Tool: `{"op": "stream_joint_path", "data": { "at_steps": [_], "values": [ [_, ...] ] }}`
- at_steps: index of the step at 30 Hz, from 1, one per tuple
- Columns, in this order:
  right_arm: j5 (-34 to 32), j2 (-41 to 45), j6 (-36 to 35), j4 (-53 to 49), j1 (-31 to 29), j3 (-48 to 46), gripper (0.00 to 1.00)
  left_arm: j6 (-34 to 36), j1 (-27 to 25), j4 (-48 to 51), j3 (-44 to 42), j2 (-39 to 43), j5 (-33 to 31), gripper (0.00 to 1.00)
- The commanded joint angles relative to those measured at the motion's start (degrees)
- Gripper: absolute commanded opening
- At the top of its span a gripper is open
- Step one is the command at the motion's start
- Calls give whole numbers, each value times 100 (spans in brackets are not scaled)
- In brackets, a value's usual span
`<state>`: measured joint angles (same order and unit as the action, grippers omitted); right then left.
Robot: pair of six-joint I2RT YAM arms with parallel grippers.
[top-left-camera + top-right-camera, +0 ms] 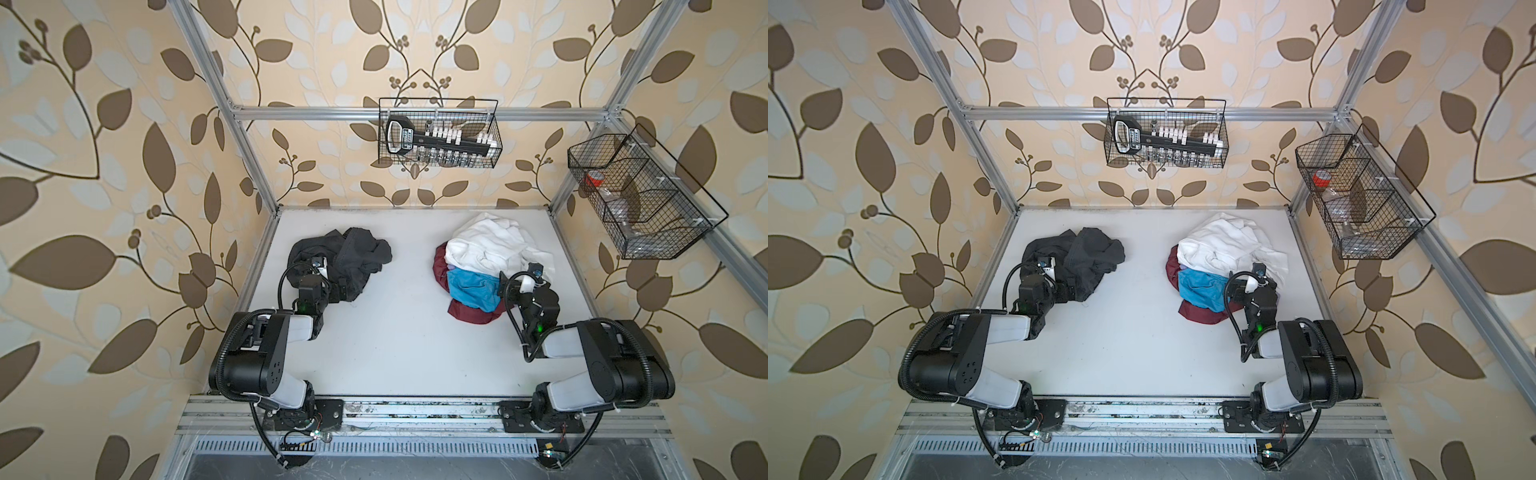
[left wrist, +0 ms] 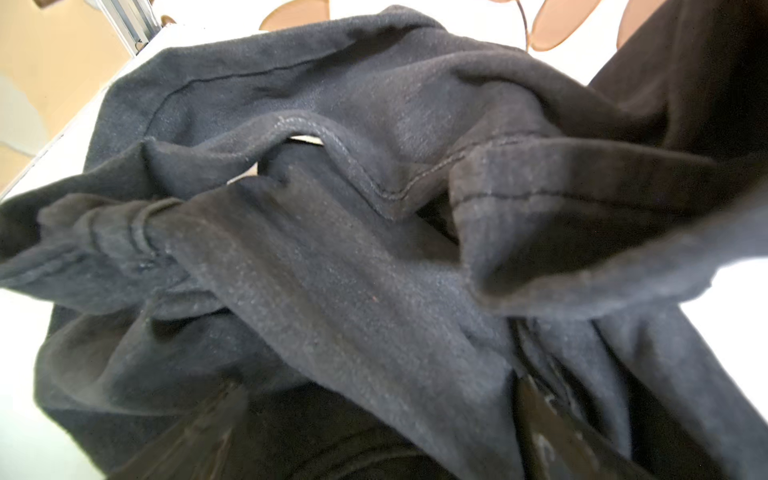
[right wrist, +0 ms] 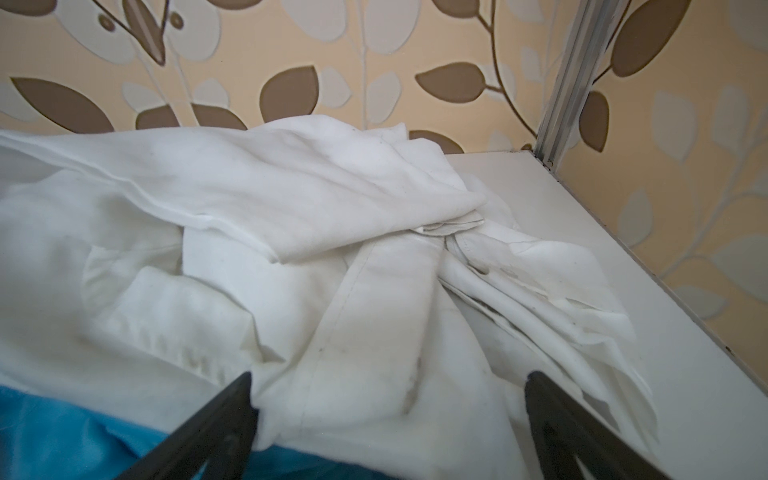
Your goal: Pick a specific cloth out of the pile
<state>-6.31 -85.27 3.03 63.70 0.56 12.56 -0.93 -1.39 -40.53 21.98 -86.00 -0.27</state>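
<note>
So the cloth (image 1: 357,253) sat on the left half of the table (image 1: 399,353), toward the back, well apart from the pile (image 1: 490,245) over on the right half. A wire basket (image 1: 395,160) hung on the back wall, a second basket (image 1: 665,241) on the right wall.

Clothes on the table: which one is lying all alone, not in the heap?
The dark charcoal cloth, on the left. It lies apart, while the white garment, blue garment and maroon garment are heaped together on the right.

Paired overhead views of whole table (image 1: 395,353); wrist views close on cloth (image 2: 374,270), pile (image 3: 291,249).
</note>
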Motion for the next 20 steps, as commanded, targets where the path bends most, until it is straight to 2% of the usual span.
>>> {"op": "stream_joint_path", "data": {
  "at_steps": [1,20],
  "values": [
    [94,-42,66,138,19,69,100,91,81,-80,79,11,-102,99],
    [91,-42,67,151,18,67,100,75,84,-69,88,3,-106,99]
  ]
}}
